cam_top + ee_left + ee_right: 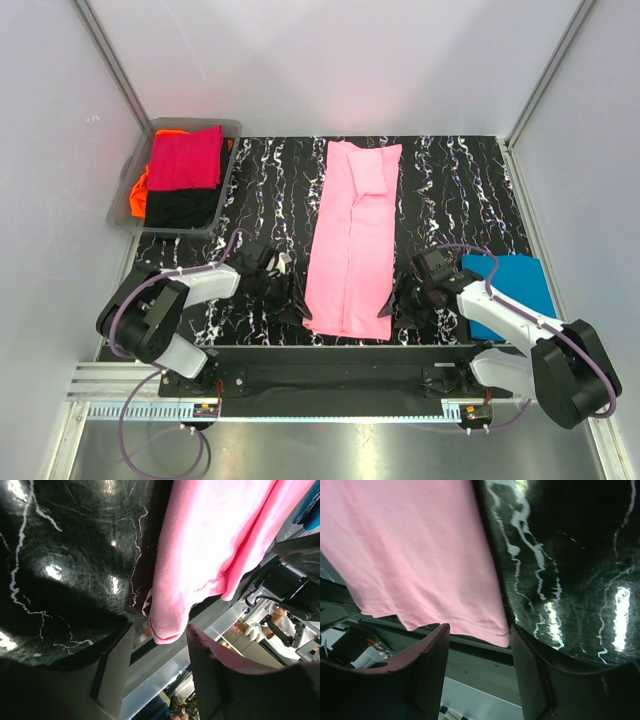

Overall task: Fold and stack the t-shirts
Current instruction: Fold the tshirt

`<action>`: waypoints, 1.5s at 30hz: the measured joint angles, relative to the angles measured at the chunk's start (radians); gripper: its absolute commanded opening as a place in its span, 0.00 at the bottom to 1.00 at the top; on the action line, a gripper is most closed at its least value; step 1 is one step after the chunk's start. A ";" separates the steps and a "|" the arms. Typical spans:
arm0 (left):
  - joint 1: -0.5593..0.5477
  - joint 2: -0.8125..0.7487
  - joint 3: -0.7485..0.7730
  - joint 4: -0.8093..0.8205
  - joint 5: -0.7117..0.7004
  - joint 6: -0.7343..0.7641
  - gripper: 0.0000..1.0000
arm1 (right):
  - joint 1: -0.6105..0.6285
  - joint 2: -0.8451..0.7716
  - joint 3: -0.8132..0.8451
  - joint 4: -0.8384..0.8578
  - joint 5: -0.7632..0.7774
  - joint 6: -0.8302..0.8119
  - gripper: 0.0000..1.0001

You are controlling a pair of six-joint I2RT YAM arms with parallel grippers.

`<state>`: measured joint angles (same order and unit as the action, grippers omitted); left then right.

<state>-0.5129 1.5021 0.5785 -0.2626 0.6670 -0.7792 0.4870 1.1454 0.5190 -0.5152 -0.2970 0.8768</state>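
Pink t-shirt (350,250): soft fine knit, folded into a long narrow strip with a sleeve laid flat on its far end. It runs lengthwise down the middle of the surface, and its stitched hem lies close to the near edge.
Surface (450,180): glossy black with white marble veins, mirroring the lamps.
Left gripper (293,303): dark flat fingers stand apart at the hem's near left corner. The corner lies in the gap and is not pinched.
Right gripper (392,305): fingers are likewise parted, with the hem's near right corner between them, loose.
Blue t-shirt (512,290): a flat folded rectangle at the right edge, partly under the right arm.
Bin (232,130): translucent grey plastic in the far left corner. It holds a crimson t-shirt (188,158) on top, an orange t-shirt (140,190) bulging out at the left, and a black t-shirt (182,208) at the near end.
Room: bare marble flanks the strip on both sides. White walls (350,60) close in the left, far and right sides.
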 measured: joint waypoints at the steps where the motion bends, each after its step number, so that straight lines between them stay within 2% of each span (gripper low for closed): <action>1: 0.000 0.004 0.000 0.003 0.002 -0.002 0.51 | 0.000 0.000 -0.014 0.000 -0.004 0.008 0.59; 14: -0.023 0.053 0.004 0.059 0.040 -0.020 0.48 | -0.001 0.014 -0.062 0.006 -0.031 0.049 0.58; 21: -0.037 0.061 0.004 0.072 0.040 -0.031 0.43 | -0.001 0.019 -0.064 0.007 -0.036 0.048 0.52; 28: -0.045 0.069 0.003 0.074 0.028 -0.035 0.28 | -0.001 0.042 -0.065 0.018 -0.043 0.048 0.37; 29: -0.045 0.070 0.002 0.073 0.026 -0.037 0.26 | -0.001 0.043 -0.066 0.020 -0.044 0.048 0.31; 32: -0.048 0.071 -0.001 0.074 0.015 -0.039 0.20 | -0.001 0.044 -0.077 0.029 -0.045 0.053 0.19; 33: -0.049 0.071 -0.003 0.076 0.012 -0.040 0.17 | -0.001 0.045 -0.082 0.032 -0.046 0.056 0.10; 36: -0.054 0.071 -0.011 0.084 0.010 -0.049 0.08 | -0.001 0.044 -0.088 0.040 -0.047 0.063 0.00; 38: -0.066 0.067 -0.012 0.093 0.010 -0.061 0.00 | -0.001 0.040 -0.092 0.044 -0.049 0.070 0.00; 45: -0.143 0.029 -0.021 0.098 -0.040 -0.107 0.00 | -0.001 -0.077 -0.137 0.041 -0.047 0.108 0.00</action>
<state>-0.6556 1.5311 0.5575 -0.1646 0.6270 -0.8860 0.4858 1.0687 0.3817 -0.4740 -0.3443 0.9844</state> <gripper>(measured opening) 0.025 0.014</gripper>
